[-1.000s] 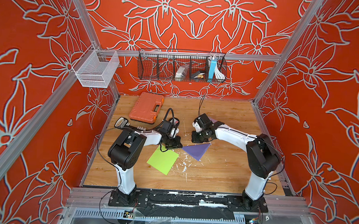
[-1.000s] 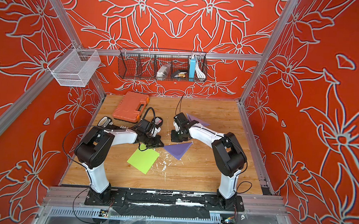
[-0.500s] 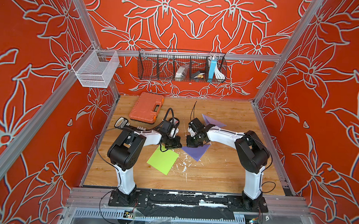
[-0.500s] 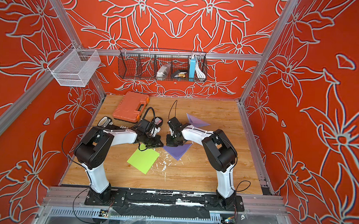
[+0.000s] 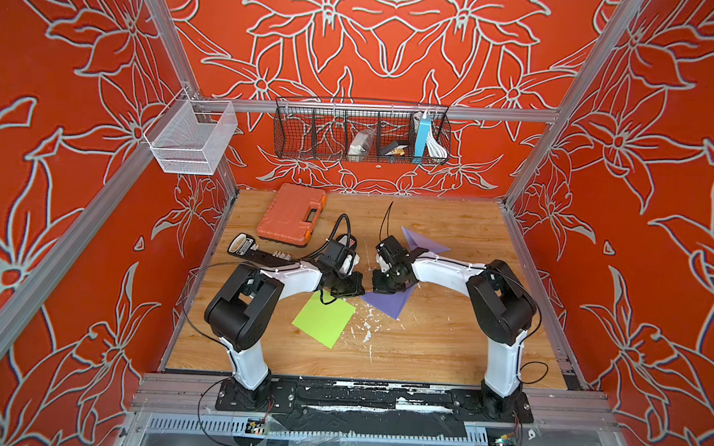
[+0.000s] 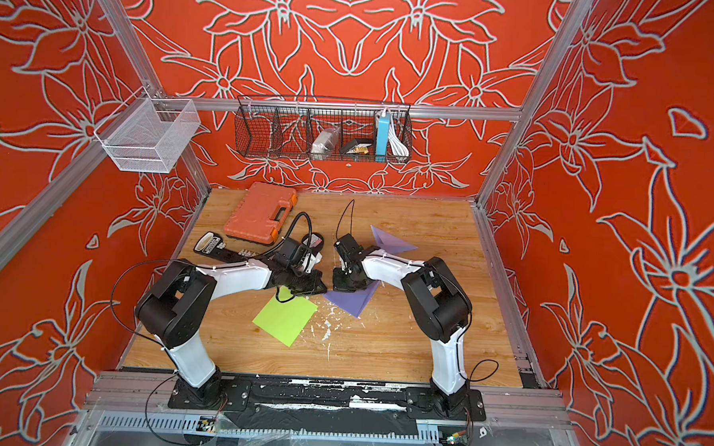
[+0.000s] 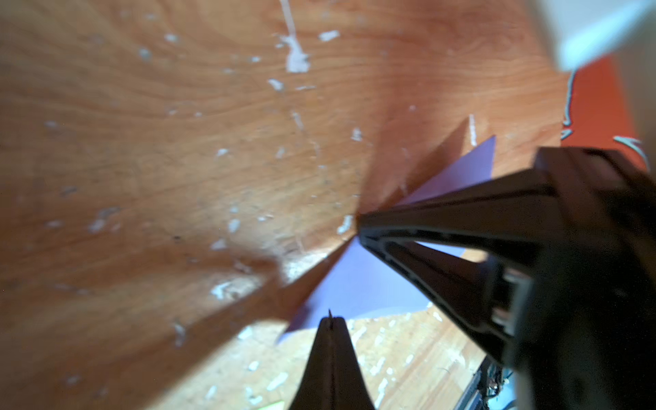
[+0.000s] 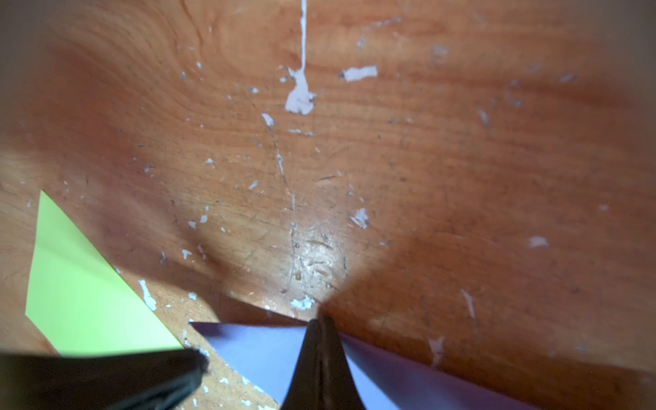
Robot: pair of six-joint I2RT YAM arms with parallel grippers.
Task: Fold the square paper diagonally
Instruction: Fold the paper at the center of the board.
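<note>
A purple paper, folded into a triangle, lies flat mid-table. My right gripper is shut, and its tip presses down on the triangle's far edge, near its left corner. My left gripper is shut too. Its tip rests right at that left corner of the purple paper, almost touching the right gripper's fingers. A flat, unfolded green square paper lies just in front of the left gripper.
A second purple folded triangle sits behind the right arm. An orange tool case and a black handheld device lie at the back left. A black wire basket and a white mesh basket hang on the walls.
My right gripper has come down onto the purple triangle's far edge, next to the left gripper. The left arm and both papers have stayed put.
</note>
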